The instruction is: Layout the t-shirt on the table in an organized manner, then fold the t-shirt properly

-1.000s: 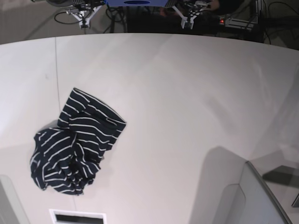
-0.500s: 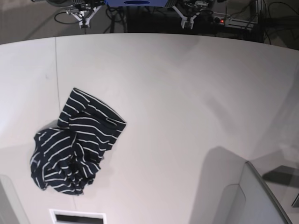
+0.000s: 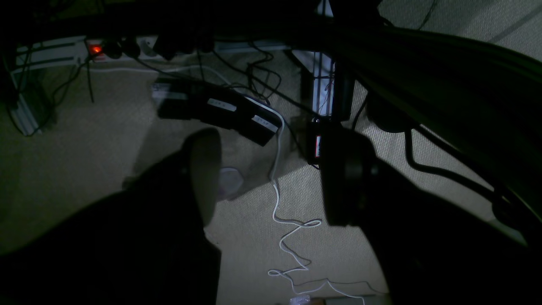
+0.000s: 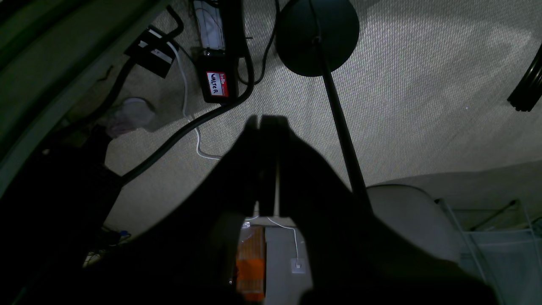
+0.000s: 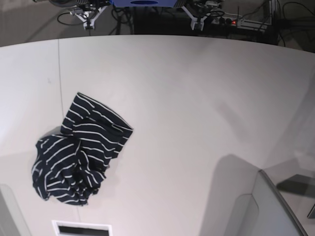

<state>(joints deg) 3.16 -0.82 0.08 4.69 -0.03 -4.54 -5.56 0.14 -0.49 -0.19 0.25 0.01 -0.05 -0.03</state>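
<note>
the t-shirt (image 5: 78,155) lies crumpled near the table (image 5: 197,98) seam, with right gripper (image 4: 267,127) pressed together and left gripper (image 3: 271,169) parted, both empty off the table; risk: pinching bunched layers would drag the heap instead of spreading it

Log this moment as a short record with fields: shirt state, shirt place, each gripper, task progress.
shirt state: t-shirt crumpled in a heap, not spread
shirt place: on the table, toward the base view's left, nothing touching it
left gripper: jaws apart, empty, over the floor
right gripper: shut, empty, over the floor
task progress: layout not begun
</note>
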